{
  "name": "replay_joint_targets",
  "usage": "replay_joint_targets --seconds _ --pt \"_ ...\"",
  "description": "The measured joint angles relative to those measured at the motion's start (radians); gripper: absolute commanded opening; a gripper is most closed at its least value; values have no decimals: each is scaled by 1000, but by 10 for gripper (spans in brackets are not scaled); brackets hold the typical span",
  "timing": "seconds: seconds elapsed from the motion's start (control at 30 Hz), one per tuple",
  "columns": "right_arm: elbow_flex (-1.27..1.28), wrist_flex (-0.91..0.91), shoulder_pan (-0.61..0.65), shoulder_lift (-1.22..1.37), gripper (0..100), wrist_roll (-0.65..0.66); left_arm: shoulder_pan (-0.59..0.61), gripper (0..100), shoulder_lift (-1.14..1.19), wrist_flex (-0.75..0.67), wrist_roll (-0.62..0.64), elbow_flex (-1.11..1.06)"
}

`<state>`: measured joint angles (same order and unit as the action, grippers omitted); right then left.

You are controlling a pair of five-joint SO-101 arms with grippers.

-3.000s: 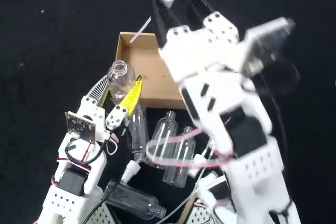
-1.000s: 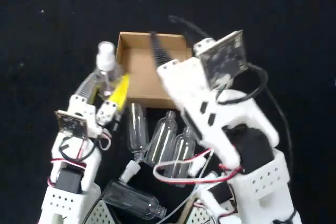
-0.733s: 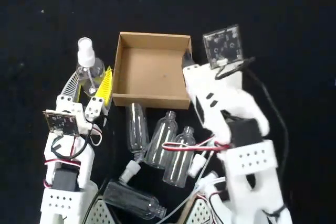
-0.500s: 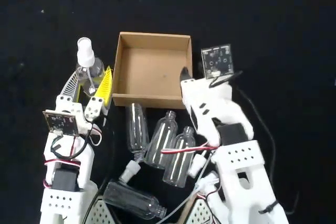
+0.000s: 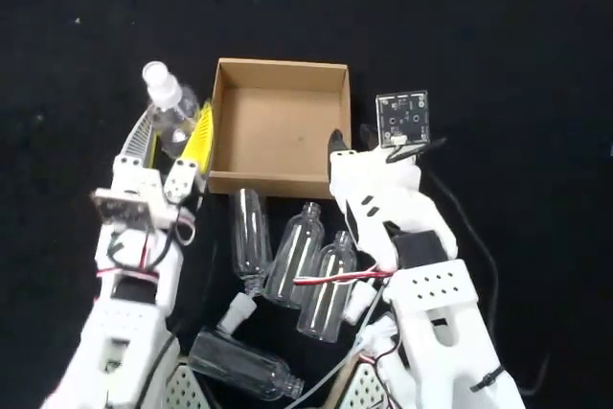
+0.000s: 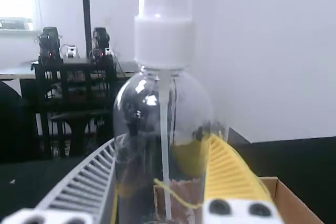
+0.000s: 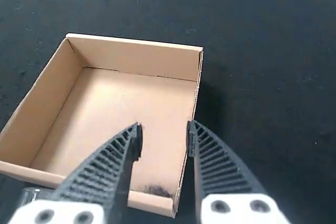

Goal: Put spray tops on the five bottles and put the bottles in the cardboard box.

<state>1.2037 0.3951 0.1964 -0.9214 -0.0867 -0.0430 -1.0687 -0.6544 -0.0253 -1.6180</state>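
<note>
left hand (image 5: 174,129): grips clear plastic bottle (image 6: 160,129), long axis near upright, white spray top (image 6: 161,22) uppermost, beside brown cardboard box (image 7: 136,59). right hand (image 7: 164,129): slightly parted, empty, above box.

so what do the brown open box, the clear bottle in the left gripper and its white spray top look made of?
Brown open box: cardboard, matte, with thin raw-edged walls. Clear bottle: probably plastic, though it could be glass; glossy, with bright highlights, and the thin tube shows through it. White spray top: opaque and smooth, likely moulded plastic.
</note>
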Motion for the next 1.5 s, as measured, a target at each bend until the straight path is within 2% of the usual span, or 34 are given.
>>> replay_joint_targets --seconds 0.17,0.33,0.47,0.6,0.9,1.2,1.33,1.5 --pt "32 -20 0 0 113 0 -15 69 388 -186 0 144" --pt "91 -123 0 0 116 0 -38 69 690 -328 0 264" --pt "101 -150 0 0 114 0 -37 70 861 -390 0 377" --pt "103 -150 0 0 114 0 -46 73 973 -393 0 476" --pt "101 -150 0 31 116 0 -52 73 1119 -399 0 578" --pt "-51 -150 0 393 116 0 -31 69 1148 -404 0 597" --pt "-64 -150 0 407 116 0 74 69 1076 -404 0 555" --pt "-64 -150 0 408 116 0 308 69 1030 -379 0 535"
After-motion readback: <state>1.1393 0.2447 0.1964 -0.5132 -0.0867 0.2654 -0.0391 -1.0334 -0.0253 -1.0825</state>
